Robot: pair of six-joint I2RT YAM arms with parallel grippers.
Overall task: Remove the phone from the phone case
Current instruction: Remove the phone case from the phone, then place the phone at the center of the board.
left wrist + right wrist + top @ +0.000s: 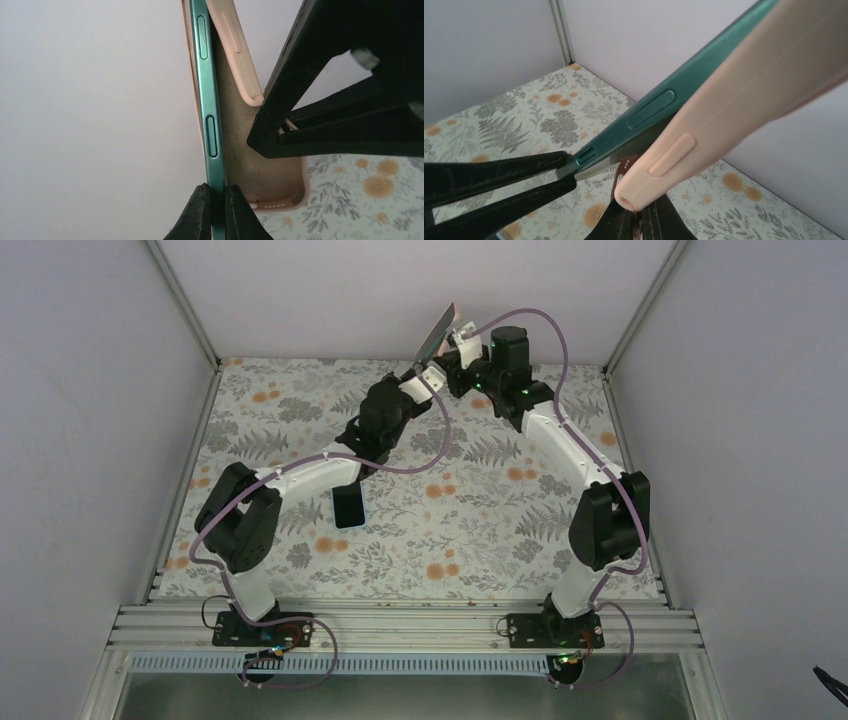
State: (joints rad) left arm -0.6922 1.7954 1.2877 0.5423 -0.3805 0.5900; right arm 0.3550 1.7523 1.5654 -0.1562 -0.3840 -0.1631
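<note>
we see a table under a pale cloth printed with grey ferns and orange blossoms (480,515). one small black rectangular block (348,506) sits on it, left of its middle.

Floral-patterned tabletop (480,530), orange blooms and grey ferns. Enclosed by plain pale walls (90,390), with aluminium corner posts (182,300) and a slotted aluminium rail (400,625) along near edge.

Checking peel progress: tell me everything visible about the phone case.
The phone case is a soft-looking peach shell with a tan matte lining and moulded button bumps on its side wall. Held in the air above the far end of the table, it is partly peeled: one side wall stands off the green phone, its other side against it. The right gripper pinches its edge.
</note>
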